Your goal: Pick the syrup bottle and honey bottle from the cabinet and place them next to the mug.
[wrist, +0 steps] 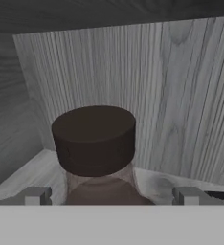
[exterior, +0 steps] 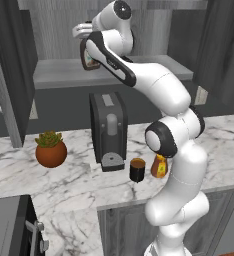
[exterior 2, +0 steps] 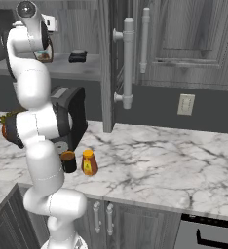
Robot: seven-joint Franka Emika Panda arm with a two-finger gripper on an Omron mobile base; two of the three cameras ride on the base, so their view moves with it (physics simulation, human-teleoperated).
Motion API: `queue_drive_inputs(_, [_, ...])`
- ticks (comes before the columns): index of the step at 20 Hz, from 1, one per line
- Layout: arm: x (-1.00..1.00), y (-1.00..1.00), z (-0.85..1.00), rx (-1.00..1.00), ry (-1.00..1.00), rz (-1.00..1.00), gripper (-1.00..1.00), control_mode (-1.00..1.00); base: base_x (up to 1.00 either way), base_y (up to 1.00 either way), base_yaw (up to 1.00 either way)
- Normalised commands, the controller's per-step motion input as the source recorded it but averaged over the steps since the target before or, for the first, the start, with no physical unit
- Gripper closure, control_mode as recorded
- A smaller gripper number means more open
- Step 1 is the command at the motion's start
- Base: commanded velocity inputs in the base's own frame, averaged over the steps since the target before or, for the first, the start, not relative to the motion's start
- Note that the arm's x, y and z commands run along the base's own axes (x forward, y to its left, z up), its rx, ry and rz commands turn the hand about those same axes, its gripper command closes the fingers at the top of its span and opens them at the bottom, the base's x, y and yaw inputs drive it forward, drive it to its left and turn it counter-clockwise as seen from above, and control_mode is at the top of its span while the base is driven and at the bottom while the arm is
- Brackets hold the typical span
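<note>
The hand view is showing the syrup bottle (wrist: 95, 143) cap between the gripper (wrist: 111, 195) fingers, which are standing apart beside the bottle; actual contact is hard to judge. The cabinet (exterior: 64, 72) shelf is holding it, the arm hiding its body. On the marble counter (exterior 2: 160, 165), the honey bottle (exterior 2: 89, 162) is standing just beside the mug (exterior 2: 68, 161).

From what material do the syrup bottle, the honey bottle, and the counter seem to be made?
The syrup bottle looks like clear brown glass or plastic: the neck under its matte dark cap is see-through. The honey bottle seems glossy amber plastic, though glass is possible. The counter looks like polished white marble, with grey veins across it.
</note>
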Motion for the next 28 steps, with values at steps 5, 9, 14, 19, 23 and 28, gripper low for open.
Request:
queue_drive_inputs(5, [0.16, 0.06, 0.0, 0.0, 0.0, 0.0, -1.0, -1.0, 0.0, 0.0, 0.0])
queue_drive_inputs(9, [0.19, 0.05, 0.0, 0.0, 0.0, 0.0, -1.0, -1.0, 0.0, 0.0, 0.0])
queue_drive_inputs(14, [0.17, 0.04, 0.0, 0.0, 0.0, 0.0, -1.0, -1.0, 0.0, 0.0, 0.0])
queue_drive_inputs(19, [0.0, 0.0, 0.0, 0.0, 0.0, 0.0, 1.0, -1.0, 0.0, 0.0, 0.0])
queue_drive_inputs(23, [0.0, 0.0, 0.0, 0.0, 0.0, 0.0, 1.0, -1.0, 0.0, 0.0, 0.0])
queue_drive_inputs(28, [-0.1, 0.0, 0.0, 0.0, 0.0, 0.0, 1.0, -1.0, 0.0, 0.0, 0.0])
